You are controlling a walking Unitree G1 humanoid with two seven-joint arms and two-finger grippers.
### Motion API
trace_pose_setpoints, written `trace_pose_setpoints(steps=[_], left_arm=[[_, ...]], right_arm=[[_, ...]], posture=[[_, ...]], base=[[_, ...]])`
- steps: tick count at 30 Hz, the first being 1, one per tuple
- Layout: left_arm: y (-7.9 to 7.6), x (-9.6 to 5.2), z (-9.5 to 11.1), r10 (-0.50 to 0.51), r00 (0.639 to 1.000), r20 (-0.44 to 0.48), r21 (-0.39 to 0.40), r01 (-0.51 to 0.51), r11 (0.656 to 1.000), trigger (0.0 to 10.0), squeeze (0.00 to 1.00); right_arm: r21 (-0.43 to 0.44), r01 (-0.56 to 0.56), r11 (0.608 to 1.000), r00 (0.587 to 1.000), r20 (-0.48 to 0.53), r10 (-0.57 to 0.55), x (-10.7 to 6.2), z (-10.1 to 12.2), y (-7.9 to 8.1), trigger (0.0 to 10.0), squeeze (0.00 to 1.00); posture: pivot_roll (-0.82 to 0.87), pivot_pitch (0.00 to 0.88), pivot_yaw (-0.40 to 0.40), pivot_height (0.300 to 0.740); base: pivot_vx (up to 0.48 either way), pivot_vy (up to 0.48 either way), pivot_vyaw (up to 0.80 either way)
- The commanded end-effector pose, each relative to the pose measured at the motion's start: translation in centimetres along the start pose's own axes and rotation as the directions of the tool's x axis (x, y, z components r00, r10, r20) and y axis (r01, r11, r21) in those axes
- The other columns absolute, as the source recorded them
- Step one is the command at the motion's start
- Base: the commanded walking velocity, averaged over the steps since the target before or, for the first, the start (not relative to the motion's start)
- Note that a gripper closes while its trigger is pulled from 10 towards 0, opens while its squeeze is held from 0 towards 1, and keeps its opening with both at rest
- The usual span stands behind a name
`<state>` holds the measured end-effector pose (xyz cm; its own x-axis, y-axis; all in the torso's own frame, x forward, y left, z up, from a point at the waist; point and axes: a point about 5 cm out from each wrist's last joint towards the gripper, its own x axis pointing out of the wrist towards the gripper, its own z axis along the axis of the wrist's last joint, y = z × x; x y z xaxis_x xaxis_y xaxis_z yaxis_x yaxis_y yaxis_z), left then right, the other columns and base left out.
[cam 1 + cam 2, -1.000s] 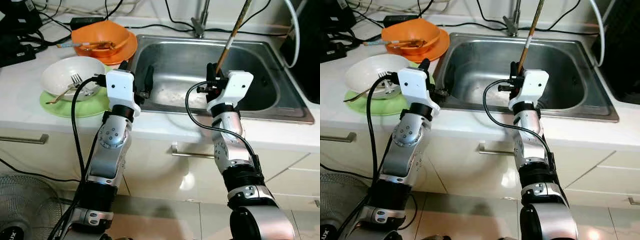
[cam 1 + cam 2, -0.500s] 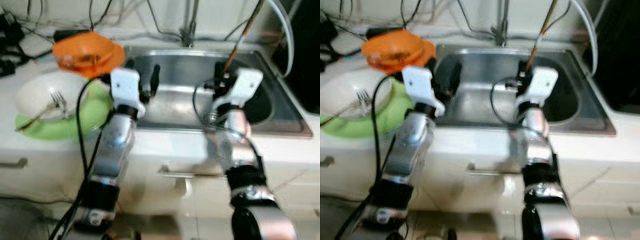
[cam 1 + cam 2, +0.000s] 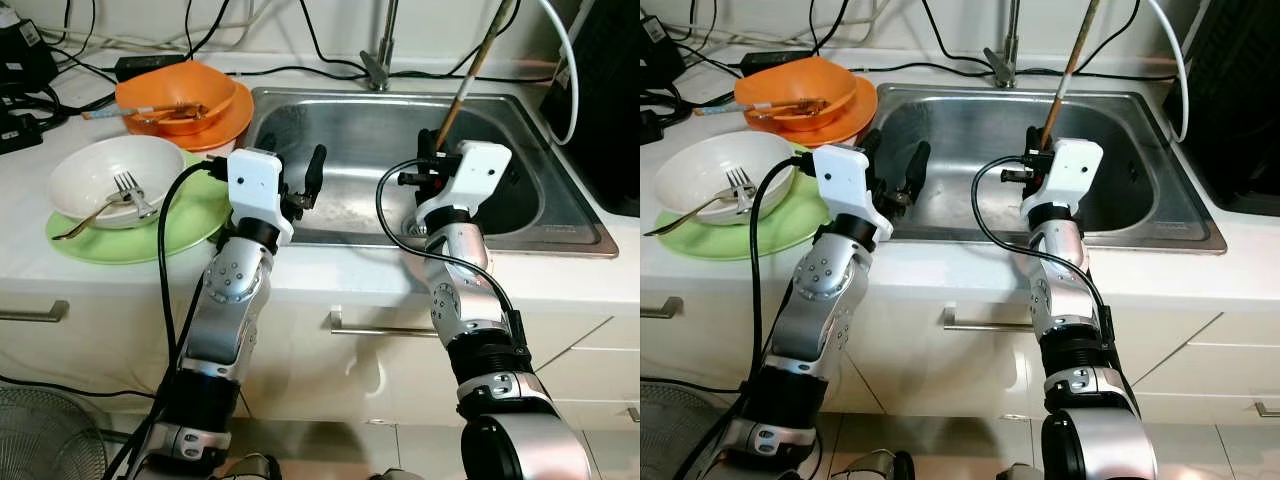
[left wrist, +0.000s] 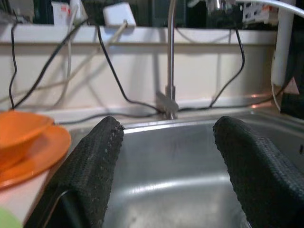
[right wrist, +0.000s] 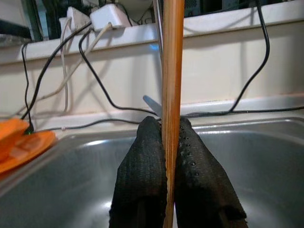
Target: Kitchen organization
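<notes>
Over the sink basin, the right gripper (image 5: 167,156) is clamped on a long wooden stick (image 3: 468,75), fingers pressed tight against the shaft; the stick rises steeply toward 1 o'clock, past the tap. Left gripper (image 4: 166,166) hangs at the basin's 9 o'clock edge, fingers spread wide with nothing between them. Sink (image 3: 520,110): steel, no dishes visible in it, a pale residue or wet patch on the floor near the drain. At 9 o'clock from the left gripper, on the counter, a white bowl (image 3: 90,170) sits on a green plate (image 3: 195,215); a fork (image 3: 128,190) lies in the bowl, along with a second long utensil whose handle sticks out over the rim. At 11 o'clock, an orange bowl (image 3: 195,85) on an orange plate (image 3: 245,115), with what looks like utensils and food scraps inside. Judgement: early stage. One item in hand, not yet put down; both bowl-and-plate stacks and their cutlery untouched on the counter.
</notes>
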<state>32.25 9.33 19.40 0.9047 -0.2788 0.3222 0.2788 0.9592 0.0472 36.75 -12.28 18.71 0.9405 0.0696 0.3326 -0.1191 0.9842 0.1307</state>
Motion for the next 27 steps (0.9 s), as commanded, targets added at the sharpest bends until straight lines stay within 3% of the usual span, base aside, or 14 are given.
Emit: trace_pose_setpoints(steps=[1, 5, 8, 10, 11, 13, 15, 22, 27], left_arm=[[0.0, -0.3, -0.2, -0.014, 1.0, -0.022, -0.001, 0.014, 1.0, 10.0, 0.0], [0.0, -0.8, -0.8, -0.041, 0.997, -0.064, -0.003, 0.041, 0.999, 10.0, 0.0], [0.0, -1.1, -1.1, -0.054, 0.994, -0.091, -0.001, 0.054, 0.999, 10.0, 0.0], [0.1, -1.3, -1.3, -0.059, 0.993, -0.105, -0.004, 0.059, 0.998, 10.0, 0.0], [0.1, -1.3, -1.3, -0.059, 0.993, -0.105, -0.004, 0.059, 0.998, 10.0, 0.0], [0.0, -1.3, -1.3, -0.068, 0.992, -0.109, -0.009, 0.068, 0.998, 10.0, 0.0], [-0.2, -1.3, -1.2, -0.075, 0.991, -0.111, -0.009, 0.075, 0.997, 10.0, 0.0], [-1.0, -1.4, -0.9, -0.128, 0.985, -0.117, -0.05, 0.123, 0.991, 10.0, 0.0], [-1.2, -1.7, -0.7, -0.178, 0.976, -0.127, -0.061, 0.172, 0.983, 10.0, 0.0]], right_arm=[[-0.002, -0.008, 1.0, 1.0, 0.006, 0.009, 0.8, 0.9, 0.2, 10.0, 0.0], [-0.027, -0.039, 0.999, 0.998, -0.049, 0.038, 1.7, 1.0, 0.4, 10.0, 0.0], [-0.046, -0.037, 0.998, 0.988, -0.151, 0.03, 2.5, 0.5, 0.3, 10.0, 0.0], [-0.039, -0.054, 0.998, 0.968, -0.249, 0.042, 3.2, -0.1, 0.4, 10.0, 0.0], [-0.039, -0.054, 0.998, 0.968, -0.249, 0.042, 3.2, -0.1, 0.4, 10.0, 0.0], [-0.048, -0.103, 0.994, 0.929, -0.361, 0.079, 3.7, -0.9, 0.8, 10.0, 0.0], [-0.045, -0.131, 0.99, 0.915, -0.391, 0.103, 3.8, -1.0, 1.1, 10.0, 0.0], [-0.165, -0.399, 0.902, 0.795, -0.552, 0.25, 3.9, -2.1, 2.8, 10.0, 0.0], [-0.209, -0.426, 0.88, 0.767, -0.599, 0.229, 3.5, -2.9, 2.4, 10.0, 0.0]], posture=[[-0.04, 0.093, 0.002, 0.74], [-0.04, 0.091, 0.0, 0.74], [-0.04, 0.085, -0.003, 0.74], [-0.04, 0.08, -0.005, 0.74], [-0.04, 0.08, -0.005, 0.74], [-0.04, 0.075, -0.008, 0.74], [-0.04, 0.075, -0.008, 0.74], [-0.03, 0.065, -0.02, 0.74], [-0.02, 0.065, -0.022, 0.74]], base=[[0.0, 0.0, 0.0], [0.0, 0.0, 0.0], [0.0, 0.0, 0.0], [0.0, 0.0, 0.0], [0.0, 0.0, 0.0], [0.0, 0.0, 0.0], [0.0, 0.0, 0.0], [0.0, 0.0, 0.0], [0.0, 0.0, 0.0]])
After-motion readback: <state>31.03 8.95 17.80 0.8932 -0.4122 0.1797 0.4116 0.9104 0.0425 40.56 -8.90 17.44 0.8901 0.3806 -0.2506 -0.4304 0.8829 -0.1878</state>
